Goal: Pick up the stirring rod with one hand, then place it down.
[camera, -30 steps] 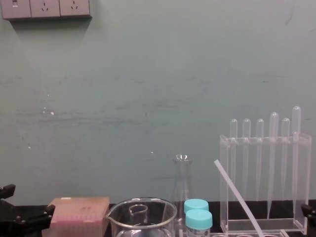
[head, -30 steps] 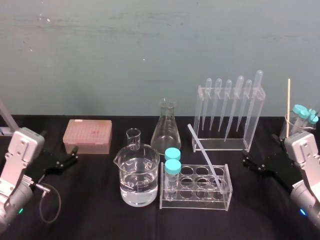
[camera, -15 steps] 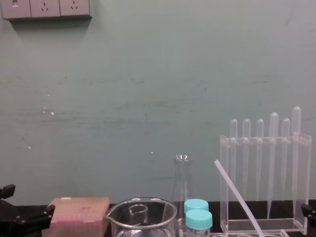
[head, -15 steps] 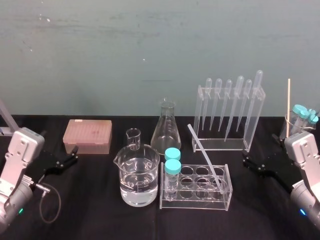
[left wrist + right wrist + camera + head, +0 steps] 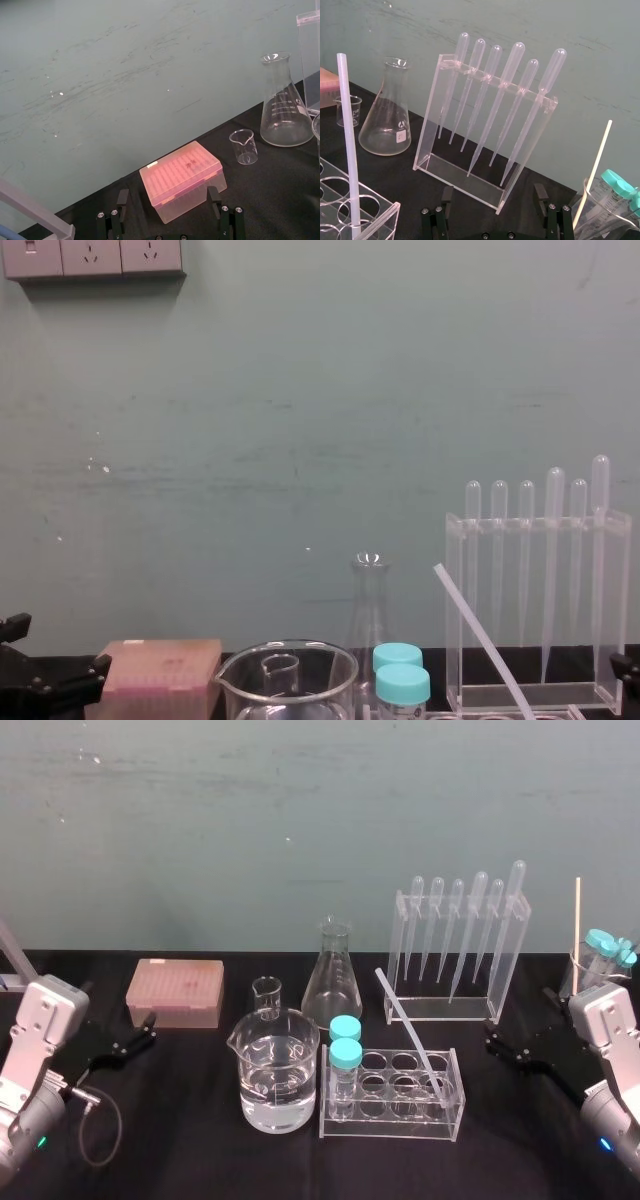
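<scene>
In the right-hand end of the clear test-tube rack (image 5: 400, 1125) on the black table (image 5: 200, 1160), the stirring rod (image 5: 410, 1038) stands tilted, its top leaning toward the rack's left. Well left of the rack sits the left gripper (image 5: 148, 1030), fingers apart. Well right of the rack sits the right gripper (image 5: 492, 1042), fingers likewise spread.

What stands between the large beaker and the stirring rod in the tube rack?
Two teal-capped tubes at the rack's left end, seen in the head view.
</scene>
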You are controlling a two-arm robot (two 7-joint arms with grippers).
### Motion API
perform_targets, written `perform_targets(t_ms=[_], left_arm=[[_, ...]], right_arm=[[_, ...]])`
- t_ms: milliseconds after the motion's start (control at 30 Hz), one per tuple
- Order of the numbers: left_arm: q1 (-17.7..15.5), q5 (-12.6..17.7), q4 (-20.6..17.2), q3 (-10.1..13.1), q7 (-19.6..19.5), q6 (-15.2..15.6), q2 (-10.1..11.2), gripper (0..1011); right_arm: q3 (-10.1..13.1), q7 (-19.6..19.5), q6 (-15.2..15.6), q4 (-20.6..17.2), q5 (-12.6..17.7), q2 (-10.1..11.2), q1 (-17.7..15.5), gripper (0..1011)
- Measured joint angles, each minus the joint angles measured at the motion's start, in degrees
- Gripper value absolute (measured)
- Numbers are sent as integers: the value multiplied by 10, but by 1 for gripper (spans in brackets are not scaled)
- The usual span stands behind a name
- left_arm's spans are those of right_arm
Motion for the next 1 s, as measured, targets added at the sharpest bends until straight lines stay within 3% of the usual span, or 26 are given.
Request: perform_targets(t_ms=[633,733,1000], left_arm=[[0,0,0,0,0,0,0,1000],[0,0,0,0,0,0,0,1000],[0,0,0,0,0,0,0,1000]], right_arm=[[0,0,0,0,0,0,0,1002],[8,-4,-11,0,-7,-2,-4,1002],[50,-34,-96,-20,-11,-16,-26,1002]])
